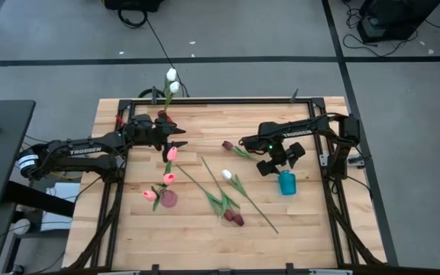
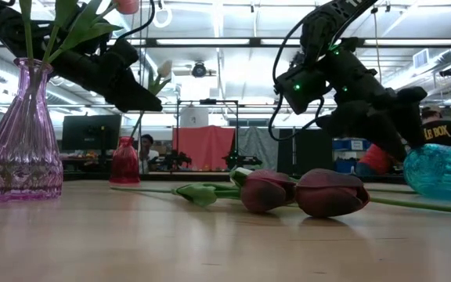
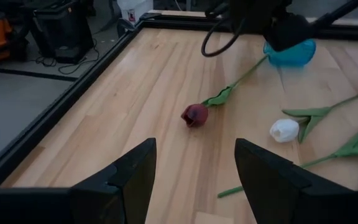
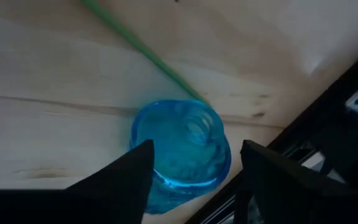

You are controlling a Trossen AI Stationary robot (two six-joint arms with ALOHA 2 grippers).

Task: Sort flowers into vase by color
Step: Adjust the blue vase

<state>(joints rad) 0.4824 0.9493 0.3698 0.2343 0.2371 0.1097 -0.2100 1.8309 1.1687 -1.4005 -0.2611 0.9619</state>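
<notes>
My left gripper (image 1: 177, 145) (image 3: 194, 180) hangs open over the table's far left part, just beyond the pink vase (image 1: 168, 198) (image 2: 19, 133), which holds three pink tulips (image 1: 169, 178). My right gripper (image 1: 272, 165) (image 4: 194, 180) is open above the blue vase (image 1: 287, 183) (image 4: 182, 146), its fingers on either side of the mouth without touching. A maroon tulip (image 1: 227, 144) (image 3: 194, 115) lies between the arms. A white tulip (image 1: 226, 174) (image 3: 284, 130) and two more maroon tulips (image 1: 235, 219) (image 2: 331, 192) lie flat mid-table. Two white tulips (image 1: 172, 80) rise from a red vase (image 2: 124, 160) at the far edge.
Long green stems and leaves (image 1: 243, 195) cross the middle of the table. A black frame (image 1: 228, 100) runs round the table's edges. Bare wood (image 1: 205, 244) lies along the near side. People and equipment show in the room behind in the low view.
</notes>
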